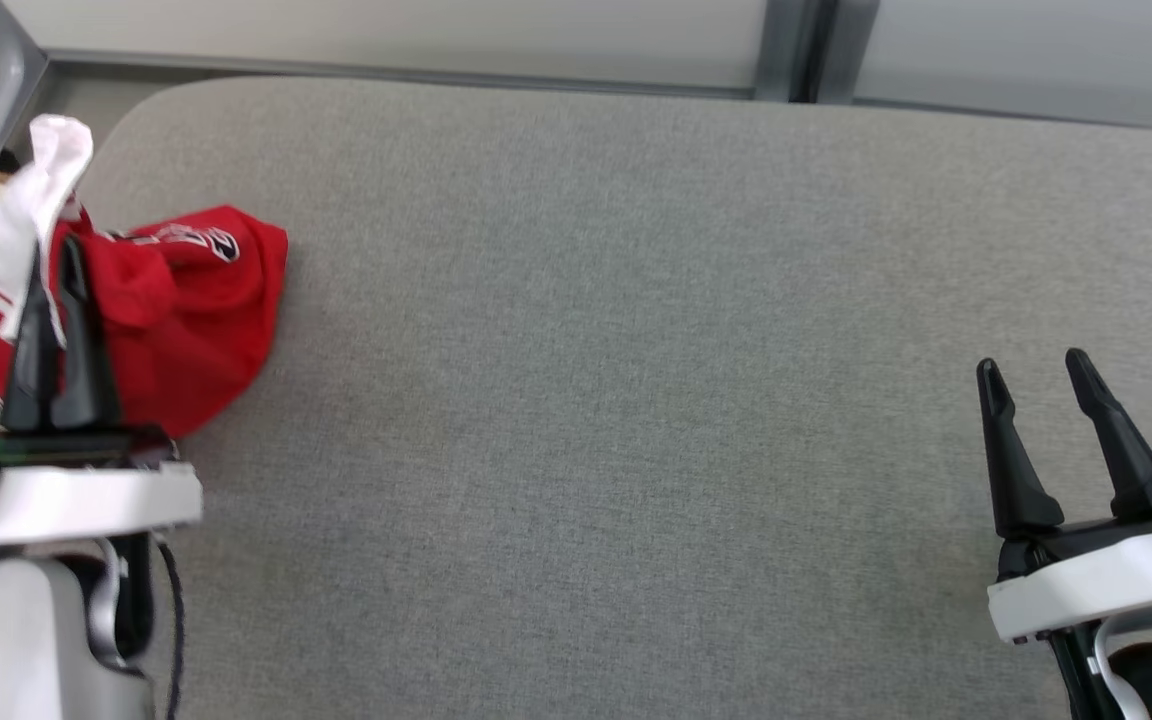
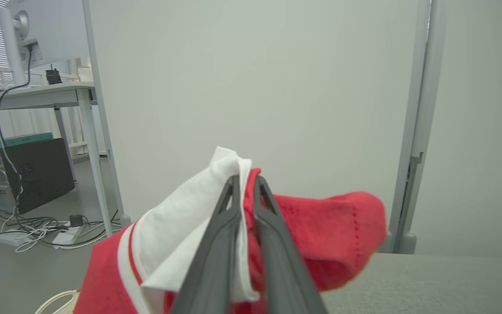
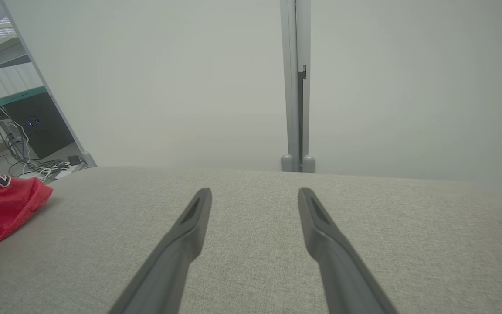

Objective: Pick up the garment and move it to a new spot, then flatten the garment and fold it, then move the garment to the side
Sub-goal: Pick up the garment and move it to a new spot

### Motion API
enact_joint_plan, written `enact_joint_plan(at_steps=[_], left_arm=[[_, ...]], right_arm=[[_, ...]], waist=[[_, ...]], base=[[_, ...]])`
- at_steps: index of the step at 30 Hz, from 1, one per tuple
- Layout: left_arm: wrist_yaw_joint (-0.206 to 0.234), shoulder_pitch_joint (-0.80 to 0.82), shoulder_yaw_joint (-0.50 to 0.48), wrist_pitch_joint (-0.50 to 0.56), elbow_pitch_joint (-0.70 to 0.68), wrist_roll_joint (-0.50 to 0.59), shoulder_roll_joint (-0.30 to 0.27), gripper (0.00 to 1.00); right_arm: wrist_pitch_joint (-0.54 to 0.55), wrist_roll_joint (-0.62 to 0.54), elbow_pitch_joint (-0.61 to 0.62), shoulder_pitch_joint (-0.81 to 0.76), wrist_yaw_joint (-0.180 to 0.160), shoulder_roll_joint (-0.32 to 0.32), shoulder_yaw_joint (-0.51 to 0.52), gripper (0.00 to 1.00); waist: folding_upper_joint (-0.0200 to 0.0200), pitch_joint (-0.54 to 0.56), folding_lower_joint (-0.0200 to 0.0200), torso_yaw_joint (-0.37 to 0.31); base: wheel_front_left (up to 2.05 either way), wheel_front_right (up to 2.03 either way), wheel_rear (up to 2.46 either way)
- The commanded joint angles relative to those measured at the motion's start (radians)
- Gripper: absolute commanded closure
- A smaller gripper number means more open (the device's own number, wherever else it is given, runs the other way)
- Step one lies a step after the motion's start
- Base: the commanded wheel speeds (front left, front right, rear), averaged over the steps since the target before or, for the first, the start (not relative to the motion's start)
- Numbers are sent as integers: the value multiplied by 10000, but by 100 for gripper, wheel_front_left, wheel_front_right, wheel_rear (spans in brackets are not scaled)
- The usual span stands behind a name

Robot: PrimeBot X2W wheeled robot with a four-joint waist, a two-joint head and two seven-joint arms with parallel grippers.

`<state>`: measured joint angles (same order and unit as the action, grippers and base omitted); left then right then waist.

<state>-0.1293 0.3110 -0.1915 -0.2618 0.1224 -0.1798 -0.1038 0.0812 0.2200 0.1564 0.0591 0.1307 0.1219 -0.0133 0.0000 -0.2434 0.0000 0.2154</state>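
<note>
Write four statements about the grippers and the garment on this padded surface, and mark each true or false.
1. The left gripper is shut on the garment. True.
2. The right gripper grips the garment too. False: it stands open and empty above the grey surface.
3. The garment sits at the surface's left end. True.
4. The garment is spread flat. False: it is bunched up, with a white sleeve sticking upward.
</note>
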Motion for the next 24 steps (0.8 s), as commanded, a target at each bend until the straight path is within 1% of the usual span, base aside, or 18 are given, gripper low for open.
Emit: enact_joint_plan(at_steps=[1, 4, 8, 10, 13, 15, 16, 19, 24], left_arm=[[-1, -407, 118, -42, -401, 116, 79, 100], [59, -1116, 511, -42, -1236, 253, 288, 100], [245, -1928, 1105, -30, -1920, 286, 419, 100], [312, -2199, 1473, -30, -2103, 295, 452, 100], [543, -2350, 1959, -28, -2159, 169, 484, 100], [692, -2197, 2228, -28, -2015, 50, 500, 100], [692, -2197, 2228, -28, -2015, 50, 500, 100], [821, -1771, 2682, -30, -1831, -75, 517, 100], [964, -872, 3733, -29, -1544, -325, 514, 100]], right_arm=[[-87, 73, -34, -157, 0, -15, 0, 0], [-110, 97, -92, -357, 0, -84, -33, 0], [-130, 170, -146, -542, 0, -131, -103, 0], [-124, 178, -149, -574, 0, -161, -133, 0], [-157, 222, -144, -552, 0, -210, -228, 0], [-203, 255, -156, -505, 0, -239, -303, 0], [-203, 255, -156, -505, 0, -239, -303, 0], [-254, 254, -149, -431, 0, -282, -329, 0], [-410, 319, -220, -242, 0, -373, -385, 0]], waist=[[0, 396, 0, -214], [0, 668, 0, -356], [0, 937, 0, -684], [0, 1008, 0, -894], [0, 1017, 0, -1313], [0, 963, 0, -1679], [0, 963, 0, -1679], [0, 785, 0, -2239], [0, 319, 0, -3282]], base=[[0, 0, 0], [0, 0, 0], [0, 0, 0], [0, 0, 0], [0, 0, 0], [0, 0, 0], [0, 0, 0], [0, 0, 0], [0, 0, 0]])
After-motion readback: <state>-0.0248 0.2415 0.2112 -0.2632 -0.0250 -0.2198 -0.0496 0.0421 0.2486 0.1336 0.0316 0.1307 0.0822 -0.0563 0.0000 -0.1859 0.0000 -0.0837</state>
